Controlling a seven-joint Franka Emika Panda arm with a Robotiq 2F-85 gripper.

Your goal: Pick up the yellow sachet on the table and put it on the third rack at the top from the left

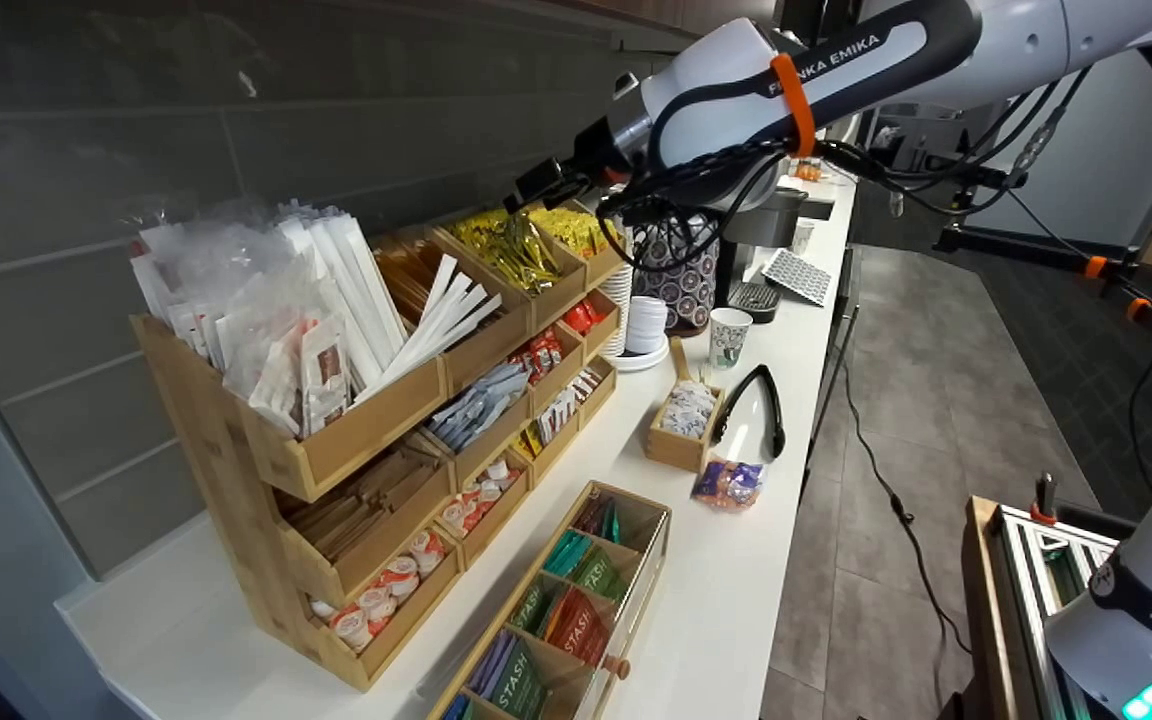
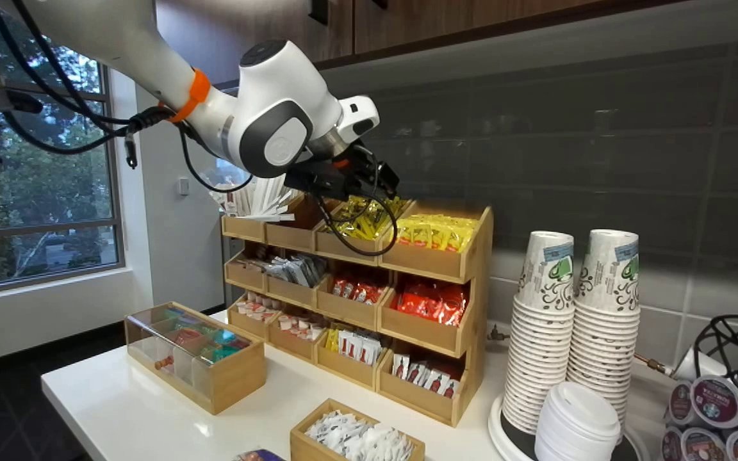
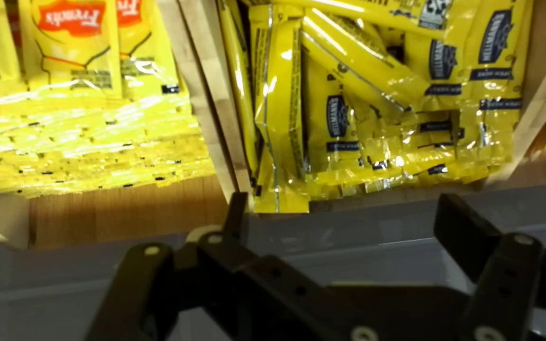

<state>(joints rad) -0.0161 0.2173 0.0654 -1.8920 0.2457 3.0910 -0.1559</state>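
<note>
a robot arm (image 2: 279, 109) reaches over a stepped wooden organiser (image 2: 479, 282), its black fingers (image 3: 465, 234) spread wide with nothing held between them. the third rack (image 1: 558, 302), at the top and full of yellow sachets (image 1: 508, 248), is below the fingers in both exterior views and just ahead of their tips in the wrist view. red-labelled packets (image 3: 71, 52) sit to one side of the fingers.

the task looks all but finished. the fingers are over the correct rack, they carry nothing, and no loose sachet (image 3: 280, 109) shows on the part of the surface (image 1: 726, 570) in view, so the sachet is probably in place. what is left would be drawing the fingers away.

which sachet is the task's own cannot be told for certain. the likeliest is the outermost one, closest to one fingertip; whether they touch is unclear. it lies seam side up, its long axis running roughly straight out from the fingers, along the rack's side wall (image 3: 220, 85). its near end juts past its neighbours toward the fingers; its far end points away from them. farther from the fingers, a slanted sachet (image 3: 363, 61) lies with its long axis crossing at an angle.
</note>
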